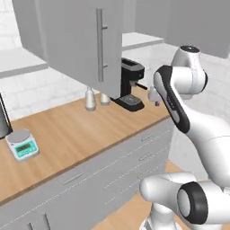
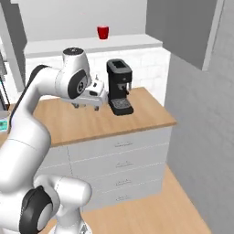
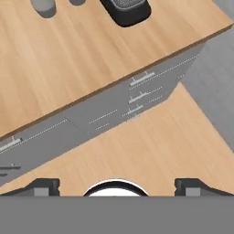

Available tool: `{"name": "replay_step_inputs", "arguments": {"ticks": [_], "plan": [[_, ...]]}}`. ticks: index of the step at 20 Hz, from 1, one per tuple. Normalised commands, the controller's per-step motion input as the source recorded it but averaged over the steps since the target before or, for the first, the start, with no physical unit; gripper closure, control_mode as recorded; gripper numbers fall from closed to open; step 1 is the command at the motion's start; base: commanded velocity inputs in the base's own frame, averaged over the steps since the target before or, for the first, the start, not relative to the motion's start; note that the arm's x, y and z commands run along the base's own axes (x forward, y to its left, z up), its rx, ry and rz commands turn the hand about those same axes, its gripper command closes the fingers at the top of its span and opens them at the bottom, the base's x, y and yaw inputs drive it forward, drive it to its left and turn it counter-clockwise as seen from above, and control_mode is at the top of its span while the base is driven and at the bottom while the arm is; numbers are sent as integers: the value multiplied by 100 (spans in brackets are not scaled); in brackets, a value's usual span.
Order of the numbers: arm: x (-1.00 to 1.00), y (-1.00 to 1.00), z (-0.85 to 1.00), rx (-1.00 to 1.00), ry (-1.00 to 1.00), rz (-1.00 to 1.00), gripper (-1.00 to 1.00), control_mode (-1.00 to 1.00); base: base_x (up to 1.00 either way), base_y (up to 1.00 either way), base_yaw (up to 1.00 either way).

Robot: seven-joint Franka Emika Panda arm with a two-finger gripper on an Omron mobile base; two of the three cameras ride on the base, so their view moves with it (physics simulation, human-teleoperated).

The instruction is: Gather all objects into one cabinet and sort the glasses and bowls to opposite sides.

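One of the glasses, a small red cup [image 2: 103,32], stands on the pale shelf [image 2: 91,45] of the wall cabinet, above the counter. The cabinet's grey door [image 1: 76,36] with its long bar handle [image 1: 99,45] hangs open. The bowls are out of view. My gripper [image 2: 86,106] hovers over the floor in front of the wooden counter [image 2: 91,121], left of the coffee machine and well below the cup. In the hand view the gripper [image 3: 117,185] is open, its fingertips [image 3: 43,185] far apart with nothing between them, looking down at the counter edge, drawers and floor.
A black coffee machine [image 2: 119,87] stands at the counter's back right. Two grey shakers [image 1: 90,99] sit beside it under the open door. A teal kitchen scale [image 1: 22,144] is at the counter's left. White drawers [image 2: 119,160] run below. A grey wall [image 2: 201,114] closes the right side.
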Motion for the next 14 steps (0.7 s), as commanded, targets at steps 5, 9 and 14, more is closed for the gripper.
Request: {"name": "replay_step_inputs", "arguments": {"ticks": [5,9,14], "plan": [[0,0,0,0,0,0,-100,100,19,-79,60],[0,0,0,0,0,0,-100,100,10,-98,45],[0,0,0,0,0,0,-100,100,37,-85,25]]}}
